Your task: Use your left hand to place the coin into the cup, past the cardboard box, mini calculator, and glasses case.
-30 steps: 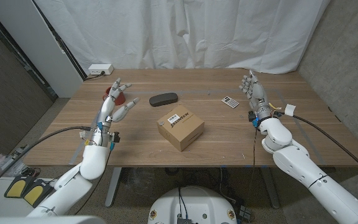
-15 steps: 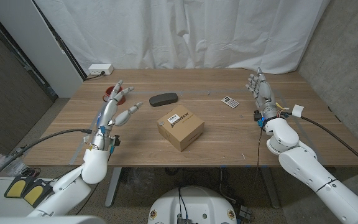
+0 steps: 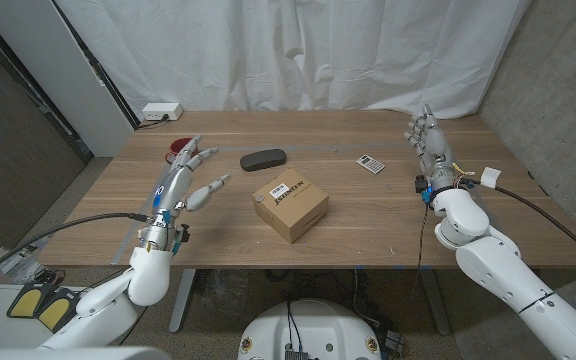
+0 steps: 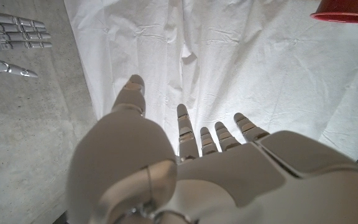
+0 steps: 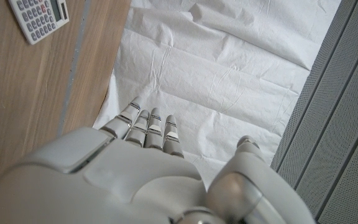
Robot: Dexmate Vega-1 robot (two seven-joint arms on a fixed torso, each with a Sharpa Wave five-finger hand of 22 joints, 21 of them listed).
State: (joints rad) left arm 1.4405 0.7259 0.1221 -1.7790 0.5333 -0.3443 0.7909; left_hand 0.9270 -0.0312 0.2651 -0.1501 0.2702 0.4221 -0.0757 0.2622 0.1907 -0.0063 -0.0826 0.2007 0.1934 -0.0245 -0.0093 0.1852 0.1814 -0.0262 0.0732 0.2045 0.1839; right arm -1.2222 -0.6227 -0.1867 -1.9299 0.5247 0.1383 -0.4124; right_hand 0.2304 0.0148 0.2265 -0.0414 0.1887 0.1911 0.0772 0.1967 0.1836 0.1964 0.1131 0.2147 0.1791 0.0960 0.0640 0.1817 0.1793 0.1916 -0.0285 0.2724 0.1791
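- The left robot hand (image 3: pixel 181 178) is raised over the left side of the table, fingers spread and reaching toward the far edge, thumb out to the right; it holds nothing.
- Its arm comes in from the near left corner.
- The right robot hand (image 3: pixel 429 141) is raised at the right side, fingers straight and close together, pointing up and far, empty.
- Its arm enters from the near right corner.

1. A wooden desk (image 3: pixel 368 215) carries the things.
2. A cardboard box (image 3: pixel 290 204) sits near its middle.
3. Behind it lie a dark glasses case (image 3: pixel 263 158) and a mini calculator (image 3: pixel 370 165).
4. A red cup (image 3: pixel 181 151) stands at the far left.
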